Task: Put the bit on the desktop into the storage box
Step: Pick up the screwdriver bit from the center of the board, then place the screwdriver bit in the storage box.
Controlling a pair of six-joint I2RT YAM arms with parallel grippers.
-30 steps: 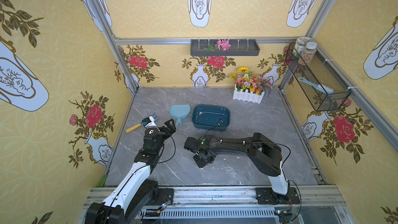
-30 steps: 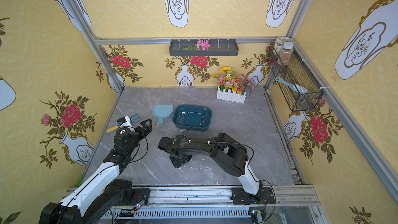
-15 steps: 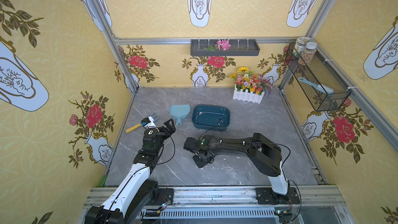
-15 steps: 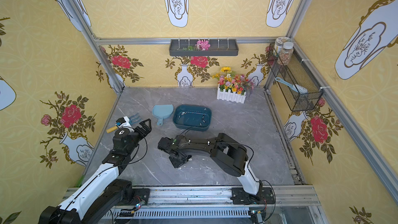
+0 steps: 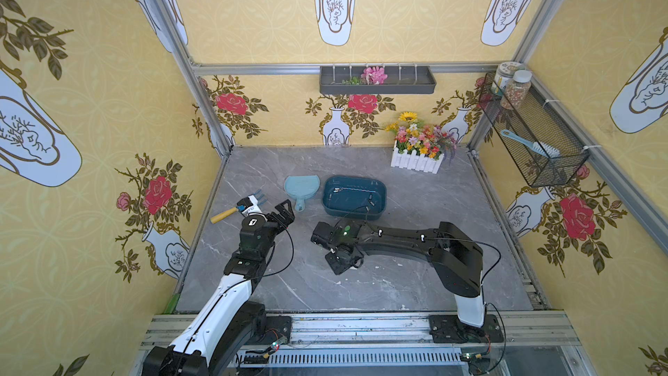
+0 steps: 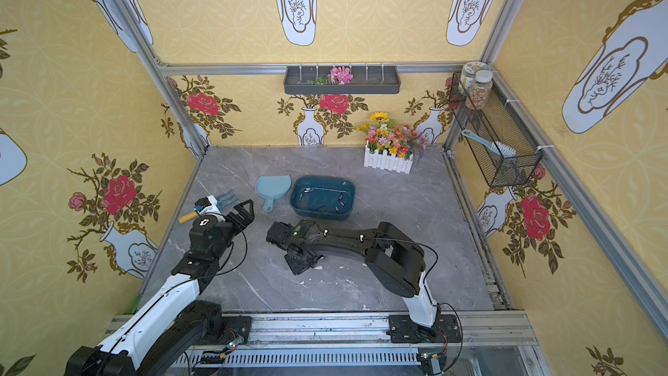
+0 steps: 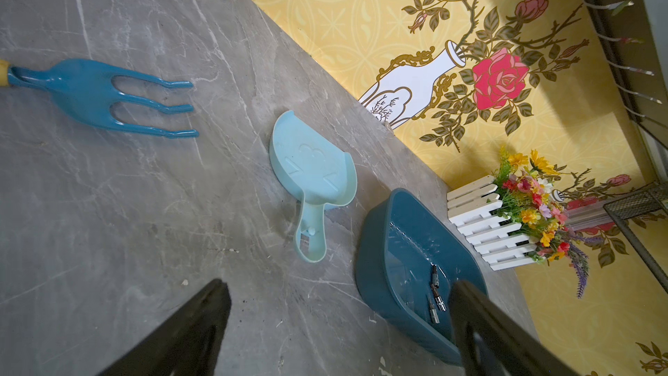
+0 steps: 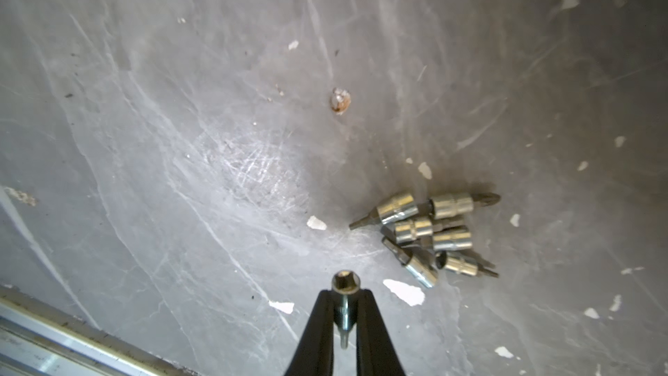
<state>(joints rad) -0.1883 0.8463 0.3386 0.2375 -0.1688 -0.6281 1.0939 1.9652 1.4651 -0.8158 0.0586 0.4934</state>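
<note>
A small silver bit (image 8: 345, 285) stands socket end up between the black fingers of my right gripper (image 8: 345, 296), which is shut on it just above the grey veined desktop (image 5: 415, 283). Beside it several more bits (image 8: 430, 236) lie in a loose pile on the desktop. In both top views the right arm (image 5: 397, 240) reaches left, its wrist (image 6: 300, 262) pointing down. The dark teal storage box (image 5: 354, 197) (image 6: 322, 197) sits behind it, with a few bits (image 7: 435, 294) inside. My left gripper (image 7: 341, 285) (image 5: 283, 211) hovers open and empty at the left.
A light blue dustpan (image 5: 302, 188) lies left of the box. A blue garden fork (image 5: 238, 207) with a yellow handle is by the left arm. A white fence planter (image 5: 417, 160) stands at the back right. White flecks dot the desktop.
My right gripper's jaws have closed on one bit taken from beside the pile. My right arm has lifted a little; the left has not moved.
</note>
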